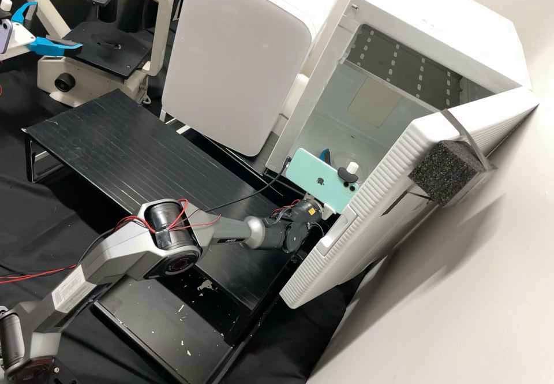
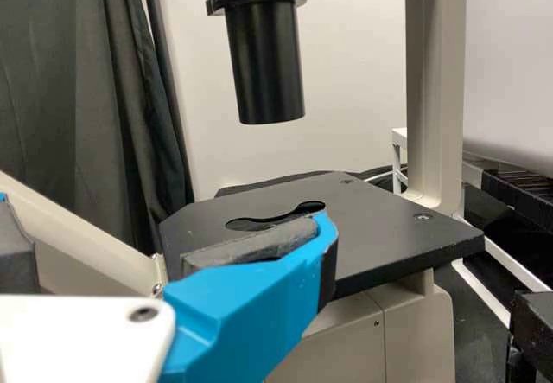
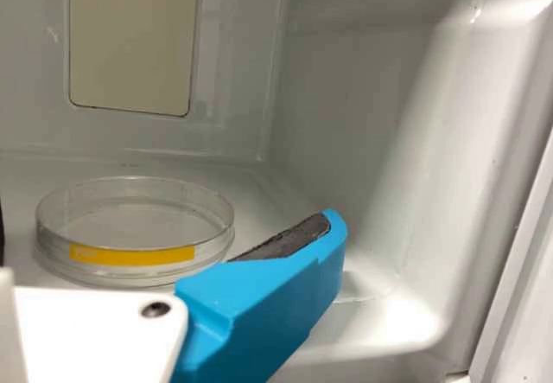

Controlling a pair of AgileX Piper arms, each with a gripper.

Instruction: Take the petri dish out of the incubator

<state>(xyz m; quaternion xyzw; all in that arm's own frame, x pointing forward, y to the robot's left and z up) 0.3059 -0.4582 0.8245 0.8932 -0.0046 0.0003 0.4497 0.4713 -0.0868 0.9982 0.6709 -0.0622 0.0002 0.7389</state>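
Pinching by the side wall is advised for the petri dish (image 3: 134, 227): it is shallow, round and clear, probably light, stiff but smooth enough to slip, and likely to crack if squeezed hard. A yellow label (image 3: 134, 256) is borne on its side. What seem to be a lid and a base are nested, so both are best clasped at once, low and across the full width; if only the upper rim were taken, the lower part could be dropped. The dish is seated upright on the pale floor (image 3: 246, 201) of the incubator (image 1: 438, 20), near the right gripper (image 3: 168, 219), whose fingers are spread wide with nothing clasped. A slow, level approach is judged to be called for, until the wall is straddled, then a mild squeeze and a straight, untilted removal past the door (image 1: 369, 222), which is swung wide; a knock against its edge should be guarded against. Well apart from all this, the left gripper (image 1: 57, 25) is poised beside the microscope (image 1: 107, 49), its fingers parted, nothing pinched.
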